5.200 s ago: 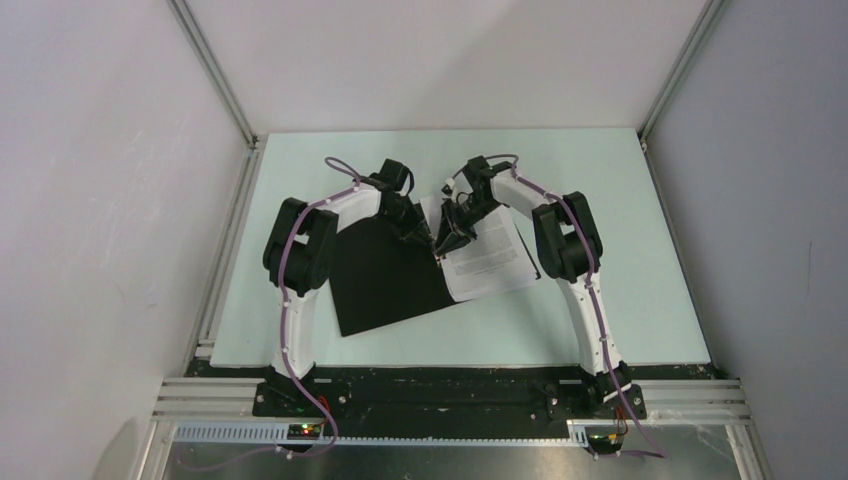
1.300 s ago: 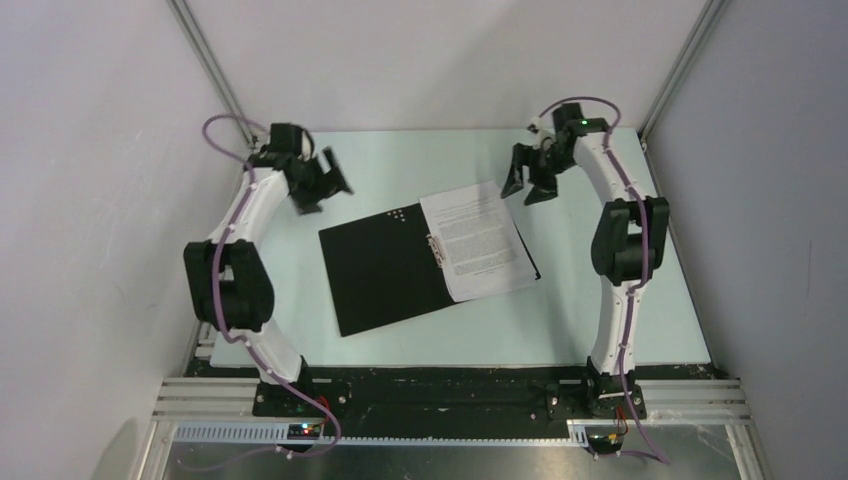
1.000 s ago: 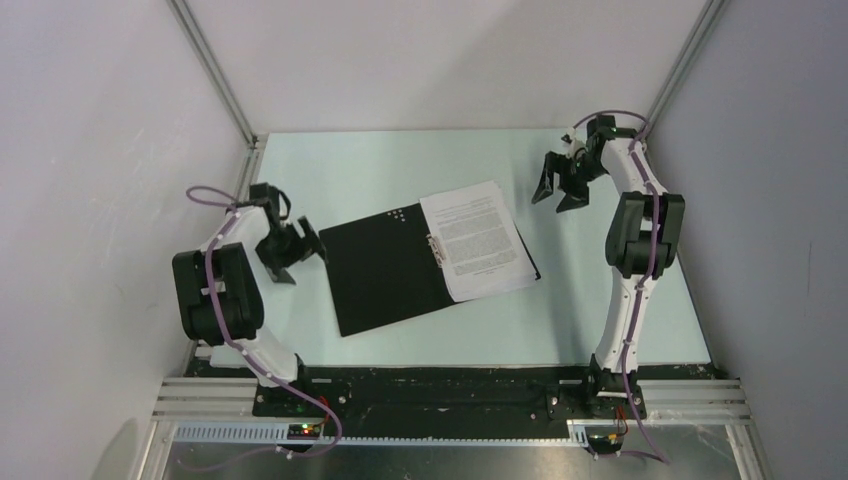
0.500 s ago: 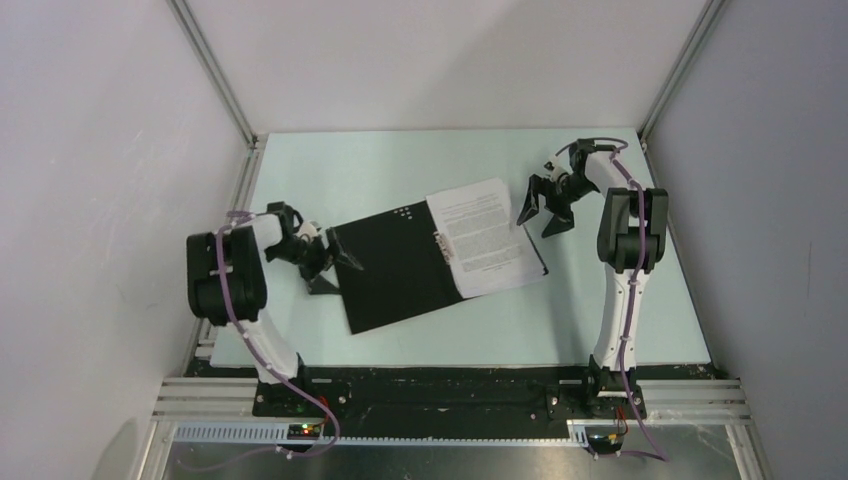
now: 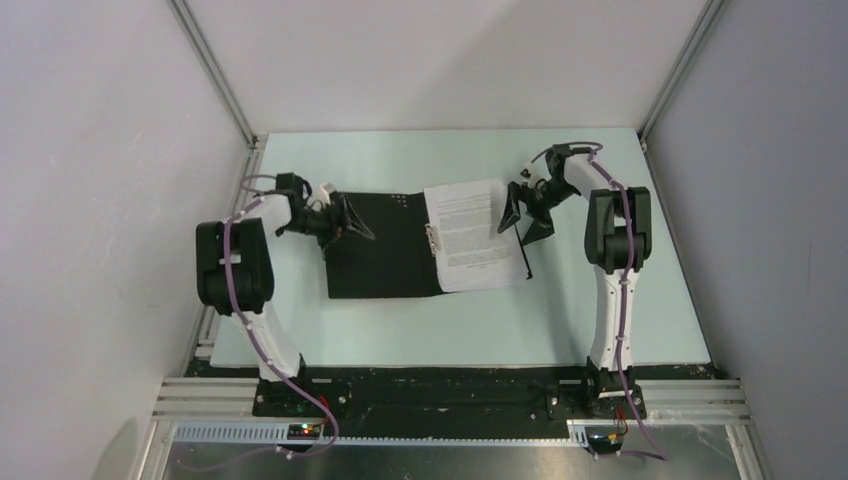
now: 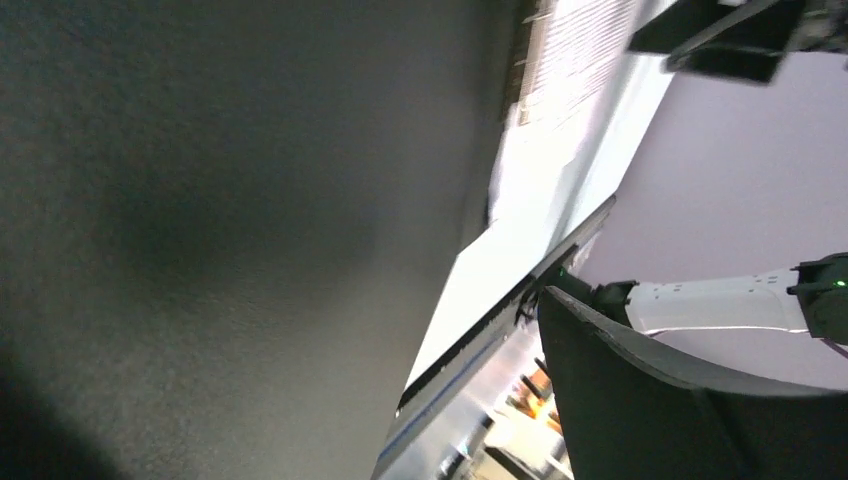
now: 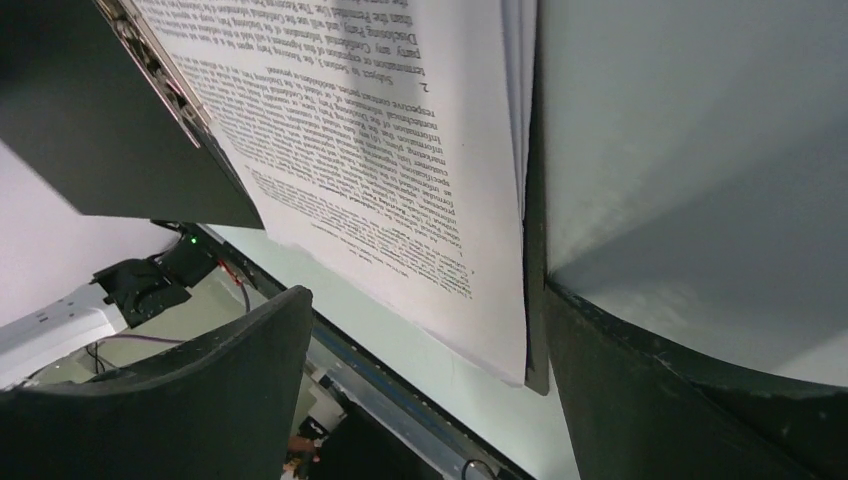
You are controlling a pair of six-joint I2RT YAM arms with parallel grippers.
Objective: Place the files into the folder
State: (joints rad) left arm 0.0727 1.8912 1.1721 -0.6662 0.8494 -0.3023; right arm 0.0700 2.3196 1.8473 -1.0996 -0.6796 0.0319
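Open folder (image 5: 385, 262) on a pale green table (image 5: 450, 330)
The folder lies open, black inside, with the files (image 5: 470, 235) on its right half. The left gripper (image 5: 345, 222) and right gripper (image 5: 522, 218) gape wide at its side edges. Grey walls (image 5: 440, 60) stand behind. The print (image 7: 360, 150) is too small to read.

A pale green table (image 5: 450, 330) fills the middle of the overhead frame, and a patch of the same pale surface shows at the upper right of the right wrist view. Plain white walls close it in: one on the left (image 5: 100, 200), one across the top (image 5: 440, 60) and one on the right (image 5: 770, 200). Two aluminium posts run diagonally from the table's far corners to the upper left (image 5: 212, 72) and upper right (image 5: 680, 68). Along the bottom lie a black strip (image 5: 450, 395), aluminium rails (image 5: 200, 398) at each end, a slotted white duct (image 5: 440, 435) and, lowest, a shiny metal sheet (image 5: 450, 462).
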